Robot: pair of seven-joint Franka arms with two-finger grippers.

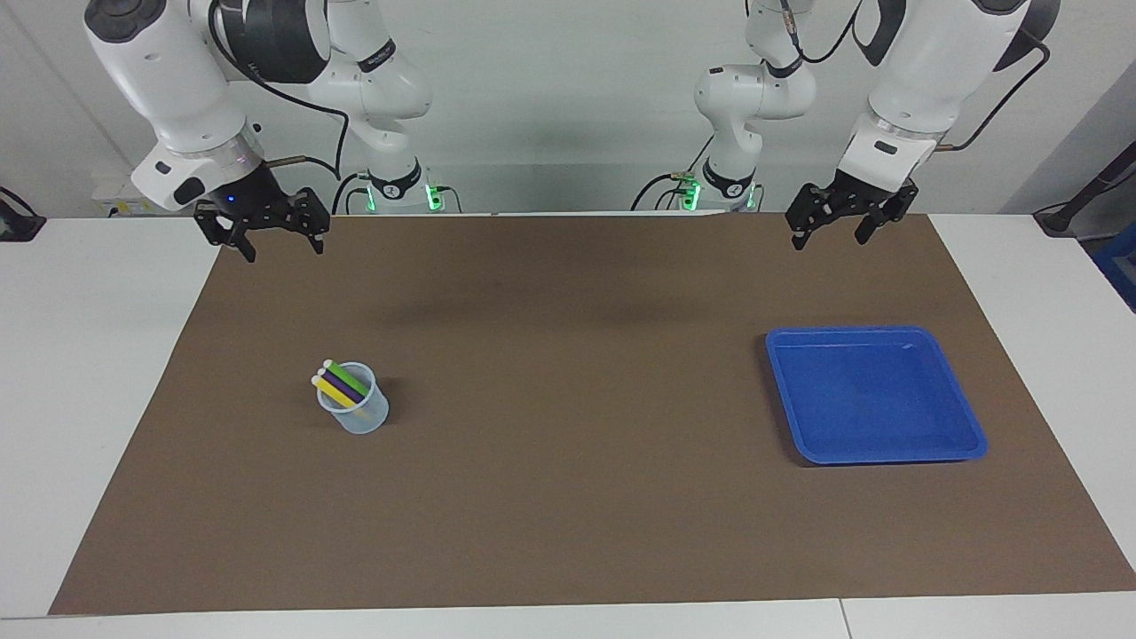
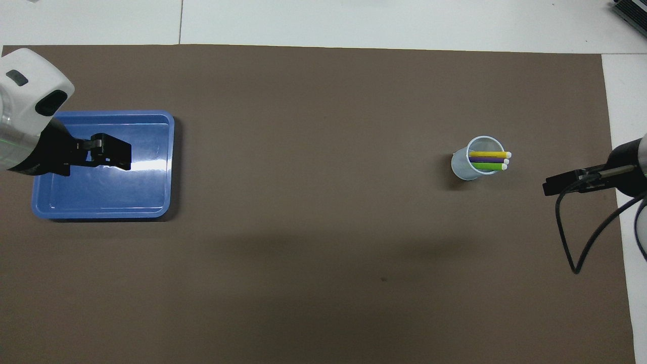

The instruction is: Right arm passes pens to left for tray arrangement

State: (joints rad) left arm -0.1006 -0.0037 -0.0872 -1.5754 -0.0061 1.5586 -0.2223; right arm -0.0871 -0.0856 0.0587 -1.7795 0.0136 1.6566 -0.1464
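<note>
Three pens [image 1: 342, 383] [image 2: 488, 160], one yellow, one purple and one green with pale tips, lean together in a small translucent cup [image 1: 362, 415] [image 2: 462, 168] on the brown mat. The blue tray [image 1: 874, 399] [image 2: 126, 192] lies flat with nothing in it toward the left arm's end of the table. My right gripper [image 1: 284, 250] [image 2: 548, 186], the one with the looping black cable, hangs open in the air over the mat's edge by the robots, well apart from the cup. My left gripper [image 1: 830, 241] [image 2: 121, 157] hangs open and holds nothing, raised at the tray's end.
A brown mat [image 1: 568, 497] [image 2: 323, 253] covers most of the white table [image 1: 89, 355]. A black cable [image 2: 571, 237] loops down from the right arm's wrist over the mat's edge.
</note>
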